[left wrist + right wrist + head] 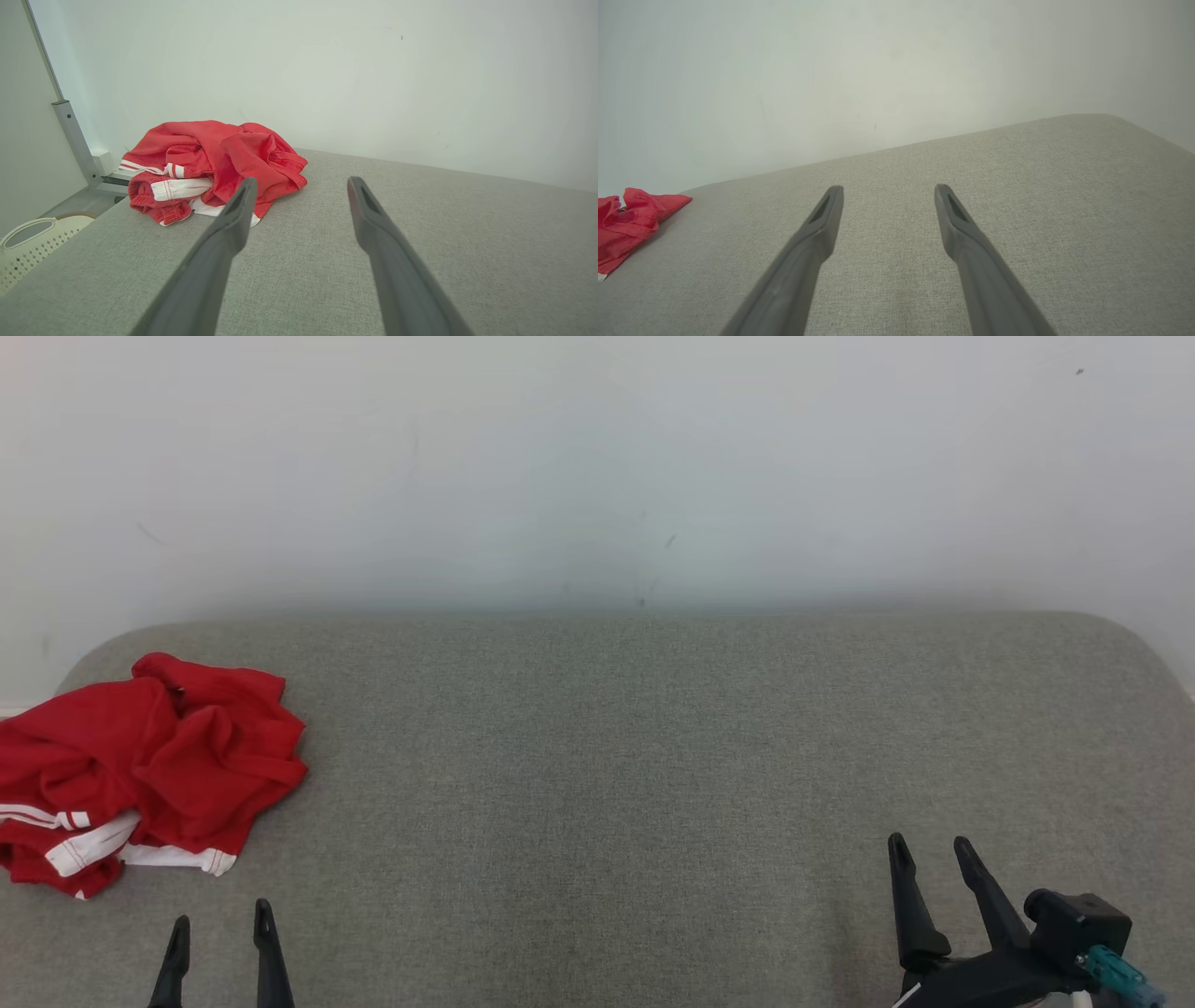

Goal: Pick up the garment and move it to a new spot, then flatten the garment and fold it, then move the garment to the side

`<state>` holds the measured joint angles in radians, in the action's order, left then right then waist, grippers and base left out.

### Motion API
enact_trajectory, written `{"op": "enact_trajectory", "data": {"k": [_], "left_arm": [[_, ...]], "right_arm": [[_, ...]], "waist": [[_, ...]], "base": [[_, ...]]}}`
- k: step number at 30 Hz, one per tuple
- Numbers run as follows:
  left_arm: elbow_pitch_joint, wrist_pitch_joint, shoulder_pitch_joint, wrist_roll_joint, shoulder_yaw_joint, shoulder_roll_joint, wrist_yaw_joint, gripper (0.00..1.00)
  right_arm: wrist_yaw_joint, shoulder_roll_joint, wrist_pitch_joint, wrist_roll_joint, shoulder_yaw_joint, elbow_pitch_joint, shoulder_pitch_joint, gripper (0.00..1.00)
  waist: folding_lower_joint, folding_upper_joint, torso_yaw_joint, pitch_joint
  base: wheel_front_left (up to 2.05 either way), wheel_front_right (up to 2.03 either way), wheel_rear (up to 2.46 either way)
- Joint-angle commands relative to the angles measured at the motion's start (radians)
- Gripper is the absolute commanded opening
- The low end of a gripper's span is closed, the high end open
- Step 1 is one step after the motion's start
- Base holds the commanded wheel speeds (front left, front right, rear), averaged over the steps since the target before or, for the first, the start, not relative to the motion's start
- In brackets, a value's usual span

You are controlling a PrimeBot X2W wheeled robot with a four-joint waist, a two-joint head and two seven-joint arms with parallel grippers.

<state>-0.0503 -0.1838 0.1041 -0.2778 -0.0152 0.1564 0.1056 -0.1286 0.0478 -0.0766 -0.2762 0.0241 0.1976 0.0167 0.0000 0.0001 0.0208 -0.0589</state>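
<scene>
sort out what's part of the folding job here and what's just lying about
For the job: red garment, crumpled at the left of the grey fabric surface; left hand, open; right hand, open.
Just lying about: white basket down beside the surface; metal post behind it.

Tabletop [653, 756]: grey woven fabric, rounded corners.
Wall [597, 467]: white, behind tabletop.
Basket [32, 256]: cream, perforated, below tabletop edge.
Post [74, 140]: grey metal, beyond tabletop end.
</scene>
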Motion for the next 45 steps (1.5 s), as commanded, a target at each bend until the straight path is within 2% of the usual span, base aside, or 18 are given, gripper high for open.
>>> {"op": "enact_trajectory", "data": {"k": [1,15,27,36,45], "left_arm": [[0.011,-0.009,0.017,0.027,-0.002,0.006,0.004,1.0],[0.019,0.002,0.027,0.133,-0.028,0.033,0.02,1.0],[0.021,0.106,0.042,0.199,-0.051,0.053,0.026,1.0],[0.037,0.13,0.04,0.164,-0.055,0.056,0.01,1.0],[0.043,0.142,0.035,0.154,-0.065,0.057,0.012,1.0]], "right_arm": [[-0.003,0.004,-0.001,0.025,-0.002,-0.01,-0.009,1.0],[-0.003,0.004,-0.005,0.131,-0.002,-0.022,-0.016,1.0],[-0.004,0.004,-0.008,0.209,-0.005,-0.024,-0.029,1.0],[-0.004,0.004,-0.003,0.197,0.002,-0.023,-0.029,1.0],[-0.004,0.004,0.001,0.188,0.005,-0.021,-0.032,1.0]], "waist": [[0.0,-0.0001,0.0,-0.001],[0.0,-0.0001,0.005,-0.006],[0.0,-0.0001,0.013,-0.024],[0.0,-0.0001,0.017,-0.026],[0.0,-0.0001,0.019,-0.026]], "base": [[0.0,0.0,0.0],[0.0,0.0,0.0],[0.0,0.0,0.0],[0.0,0.0,0.0],[0.0,0.0,0.0]]}}
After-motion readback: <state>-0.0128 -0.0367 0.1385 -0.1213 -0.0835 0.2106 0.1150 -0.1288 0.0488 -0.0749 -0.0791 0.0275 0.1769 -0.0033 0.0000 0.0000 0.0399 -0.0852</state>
